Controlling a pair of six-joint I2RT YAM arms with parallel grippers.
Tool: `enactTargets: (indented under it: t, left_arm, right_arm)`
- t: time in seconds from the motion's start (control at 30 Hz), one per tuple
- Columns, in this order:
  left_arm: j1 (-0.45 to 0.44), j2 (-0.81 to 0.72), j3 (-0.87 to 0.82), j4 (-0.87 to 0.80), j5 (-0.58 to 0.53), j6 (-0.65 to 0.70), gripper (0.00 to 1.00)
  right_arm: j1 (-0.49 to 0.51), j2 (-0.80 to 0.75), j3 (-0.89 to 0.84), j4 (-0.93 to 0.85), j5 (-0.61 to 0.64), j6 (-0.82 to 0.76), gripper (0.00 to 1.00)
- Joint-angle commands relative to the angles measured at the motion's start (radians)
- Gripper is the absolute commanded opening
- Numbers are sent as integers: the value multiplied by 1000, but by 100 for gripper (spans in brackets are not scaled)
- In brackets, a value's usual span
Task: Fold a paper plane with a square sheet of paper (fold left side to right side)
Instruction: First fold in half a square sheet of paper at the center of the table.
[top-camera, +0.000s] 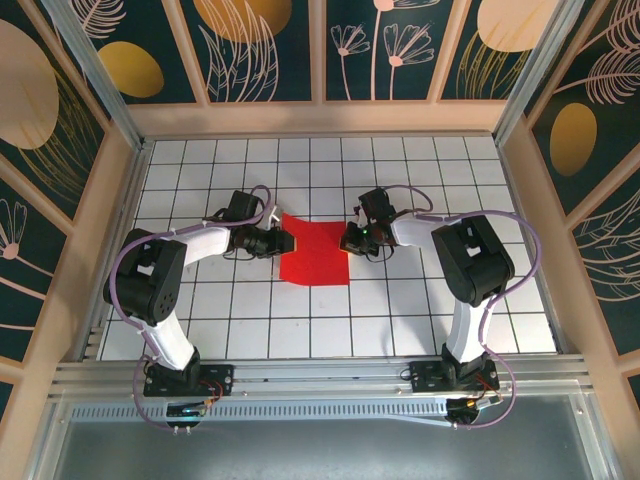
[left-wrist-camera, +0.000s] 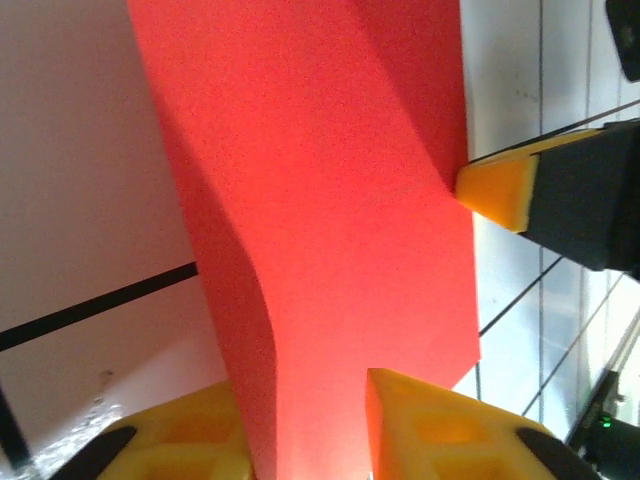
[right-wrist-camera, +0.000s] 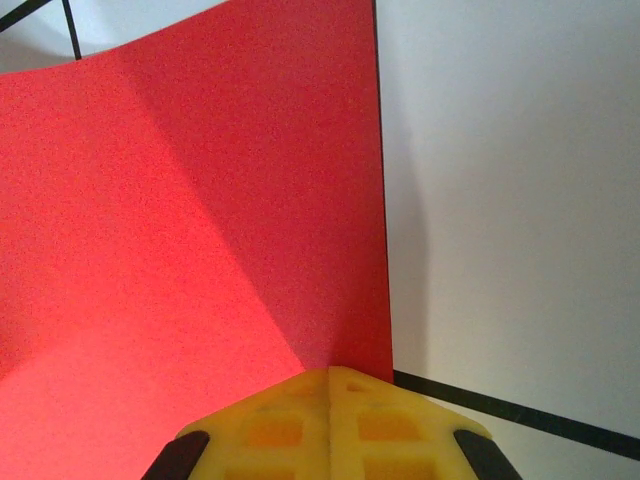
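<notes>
The square sheet of paper (top-camera: 318, 258), plain bright red, lies near the middle of the desk (top-camera: 400, 320), between the two arms. It is not flat. In the left wrist view (left-wrist-camera: 330, 200) its near side rises off the white surface in a soft curve. In the right wrist view (right-wrist-camera: 200, 220) it bends upward away from the camera, with a shaded slope across it.

The left pincer (top-camera: 285, 242) reaches the sheet's left edge. Seen from its own wrist (left-wrist-camera: 305, 400), its two yellow fingers (left-wrist-camera: 440, 430) stand a little apart with the lifted paper running between them, so it is partly open and not pinching.

The right pincer (top-camera: 348, 240) meets the opposite edge. Its fingers (right-wrist-camera: 290, 420) are pressed together at the tip (right-wrist-camera: 330, 372), pressing down on the sheet close to its right border. The left wrist view shows that tip (left-wrist-camera: 495, 190) touching the paper's edge.

Black grid lines (right-wrist-camera: 520, 415) cross the desk beside the sheet.
</notes>
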Motion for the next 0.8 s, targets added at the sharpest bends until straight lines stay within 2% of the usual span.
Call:
enactTargets:
  t: [0.0,0.13,0.3,0.77]
  left_arm:
    - [-2,-29,14,62,74,-38,36]
    - [-2,-39,2,116,114,-78,50]
    - [-2,-38,-2,147,152,-101,61]
    - [-13,-72,11,192,201,-144,72]
  right_arm:
    - [12,31,-10,-70,69,-26,0]
    - [13,35,-10,-72,74,-27,0]
    - [21,37,-4,-70,78,-23,0]
    - [32,43,4,-80,96,-27,2]
